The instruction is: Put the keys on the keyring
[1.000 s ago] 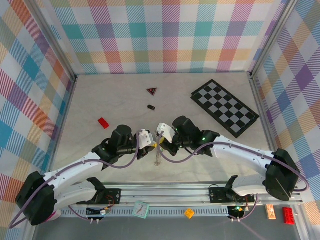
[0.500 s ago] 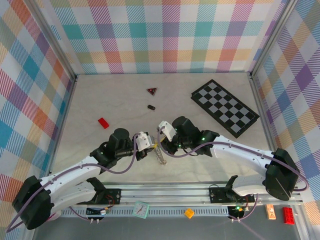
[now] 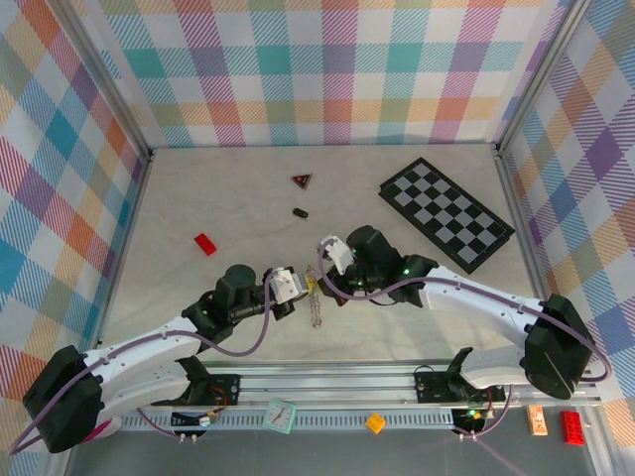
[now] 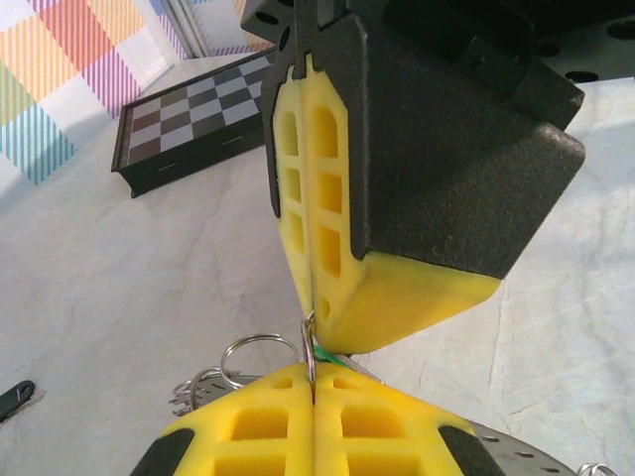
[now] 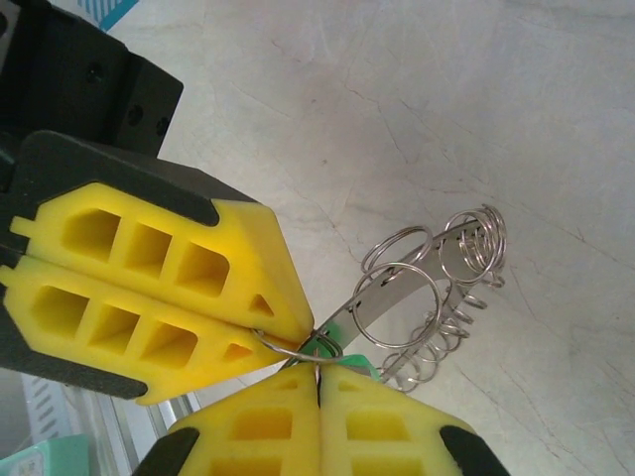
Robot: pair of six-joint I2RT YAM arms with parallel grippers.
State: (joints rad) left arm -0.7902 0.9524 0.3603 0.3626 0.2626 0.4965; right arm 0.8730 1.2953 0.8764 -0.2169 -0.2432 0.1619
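Note:
My two grippers meet tip to tip over the near middle of the table, the left gripper and the right gripper both shut. Each pinches the same thin silvery keyring in the seam of its yellow pads. The left gripper has the right one's pads right in front of it. In the right wrist view the right gripper faces the left one's pads. A silvery bunch hangs from the ring: a flat strip with several wire loops. I cannot tell single keys apart.
A black-and-white chequered board lies at the back right. A dark red triangle and a small black oval piece lie behind the grippers. A red brick sits to the left. The metal rail runs along the near edge.
Both grippers stayed shut on the ring. The left gripper and the right one have turned a little on the spot. The hanging bunch has swung slightly.

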